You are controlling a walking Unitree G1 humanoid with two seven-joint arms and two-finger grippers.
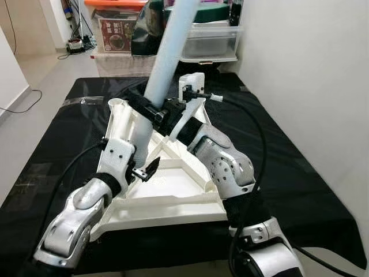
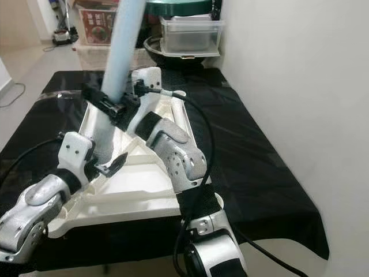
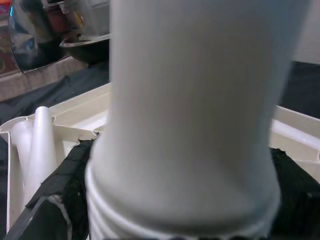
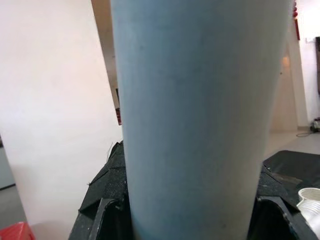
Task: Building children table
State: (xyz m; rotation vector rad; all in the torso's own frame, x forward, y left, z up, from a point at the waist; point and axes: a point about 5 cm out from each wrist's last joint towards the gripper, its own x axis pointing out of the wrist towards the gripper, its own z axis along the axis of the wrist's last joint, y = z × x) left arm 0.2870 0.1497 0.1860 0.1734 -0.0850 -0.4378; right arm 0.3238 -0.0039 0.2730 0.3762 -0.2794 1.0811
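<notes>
One white plastic rectangular tabletop point(image 1: 173, 190) lies upside down on the black-covered bench point(image 1: 305, 190), one side along the near edge and the opposite side toward the far edge. One pale blue-white tubular table leg point(image 1: 167, 57) rises out of it, tilted, its lower end down near the tabletop's left side. Both arms are on that single leg. The left gripper point(image 1: 140, 164) sits low on it, fingers closed around the threaded bottom end, as the left wrist view shows with the leg point(image 3: 200, 100) pressed between black pads. To the right and higher up, the right gripper point(image 1: 151, 109) clamps the leg's middle, black fingers point(image 4: 107, 200) wrapped on both sides of the tube. In the tabletop's far left corner stands one short white socket point(image 1: 117, 104). Beyond the bench's far edge are two storage bins: one orange-lidded clear box point(image 1: 118, 26) and one clear plastic bin point(image 1: 210, 40).
</notes>
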